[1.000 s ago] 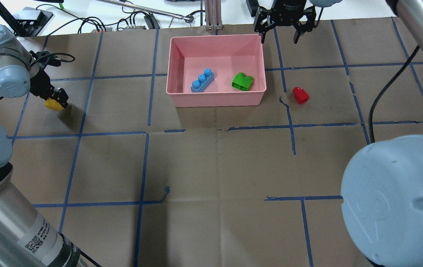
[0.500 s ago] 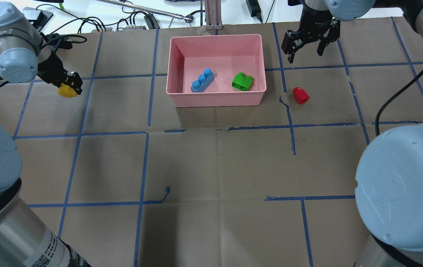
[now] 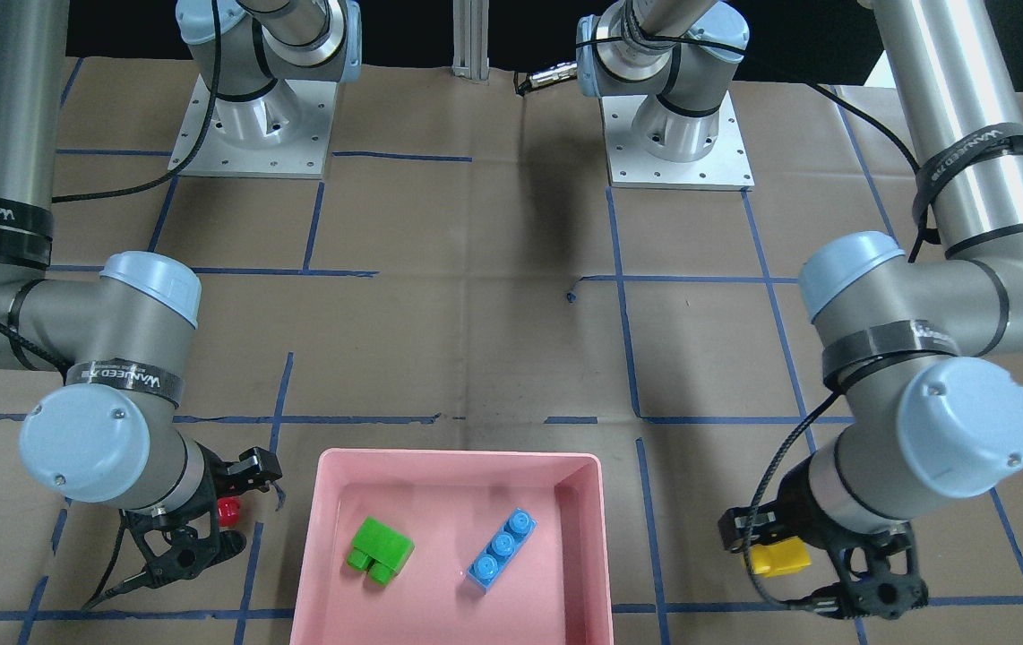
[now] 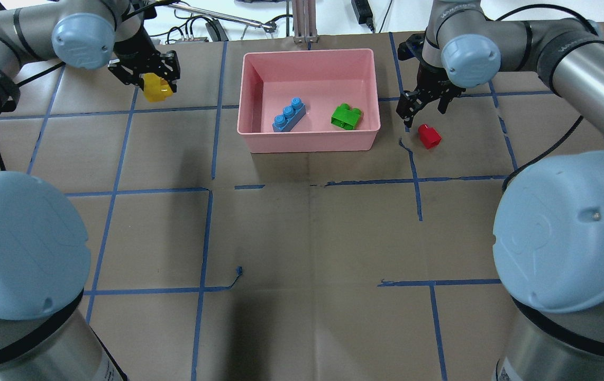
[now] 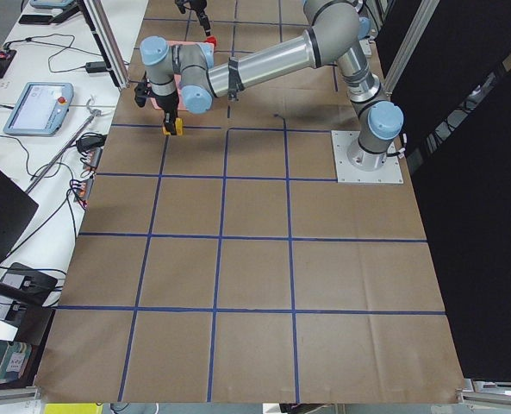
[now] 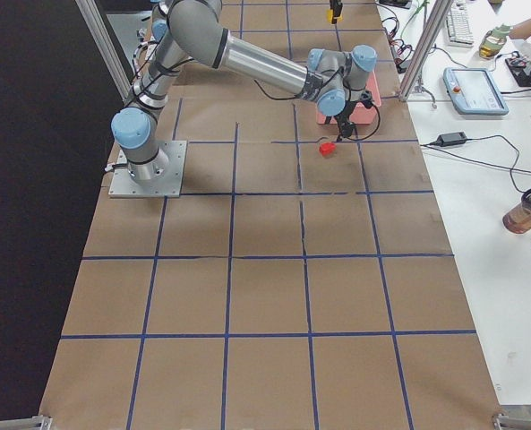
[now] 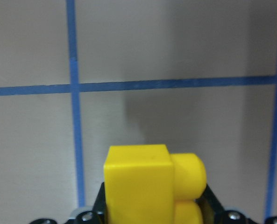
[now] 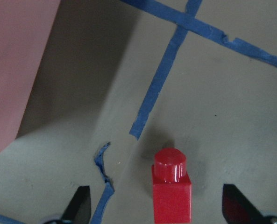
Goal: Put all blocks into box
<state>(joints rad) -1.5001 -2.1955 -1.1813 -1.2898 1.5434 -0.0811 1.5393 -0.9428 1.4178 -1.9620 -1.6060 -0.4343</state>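
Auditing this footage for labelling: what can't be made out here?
- Front-facing view: red block partly hidden behind the right claw.
- Left wrist view: yellow block hides the pads of the left claw.
- Front-facing view: box cut off by the bottom edge.

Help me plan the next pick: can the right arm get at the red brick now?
Probably yes: the right tool hangs open close above the red brick, which stands alone beside the pink box, with nothing between tool and brick.
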